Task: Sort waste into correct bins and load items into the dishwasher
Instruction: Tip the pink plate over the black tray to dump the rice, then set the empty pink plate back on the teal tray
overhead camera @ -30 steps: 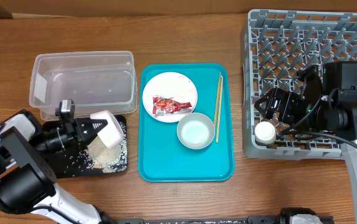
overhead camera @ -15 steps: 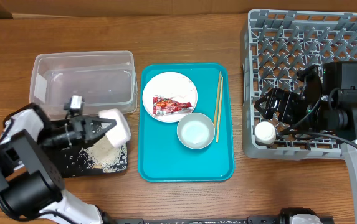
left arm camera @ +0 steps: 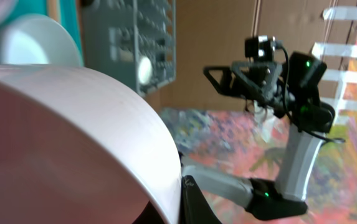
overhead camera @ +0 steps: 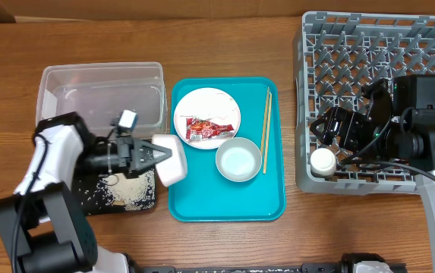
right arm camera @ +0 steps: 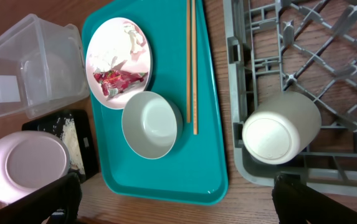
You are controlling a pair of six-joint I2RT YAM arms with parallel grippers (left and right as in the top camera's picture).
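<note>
The left claw [overhead camera: 147, 154] was closed on the rim of a white bowl [overhead camera: 170, 159]. The bowl was held tilted on edge above the left border of the teal tray [overhead camera: 202, 206]. In the left wrist view most of the frame was filled by the bowl's pale surface.

The right claw [right arm camera: 175, 180] was spread wide with nothing between its fingers. It was held well to the right of the teal tray, over the front left part of the grey rack [overhead camera: 376, 45].

A small white cup [overhead camera: 323, 161] was seen standing upside down in the rack corner nearest the teal tray.

On the teal tray, a plate [overhead camera: 202, 106] was set at the back. A red wrapper [overhead camera: 208, 128] and a crumpled tissue [right arm camera: 108, 60] were lying on it. A pale bowl [overhead camera: 238, 161] was placed just in front of that plate. A pair of chopsticks [overhead camera: 266, 129] was laid lengthwise along the tray's right side.

Just left of the teal tray a flat black tray [overhead camera: 103, 203] was seen on the table [overhead camera: 232, 38], with rice grains [overhead camera: 130, 196] scattered over it. A clear tub [overhead camera: 99, 91] was standing behind it.
</note>
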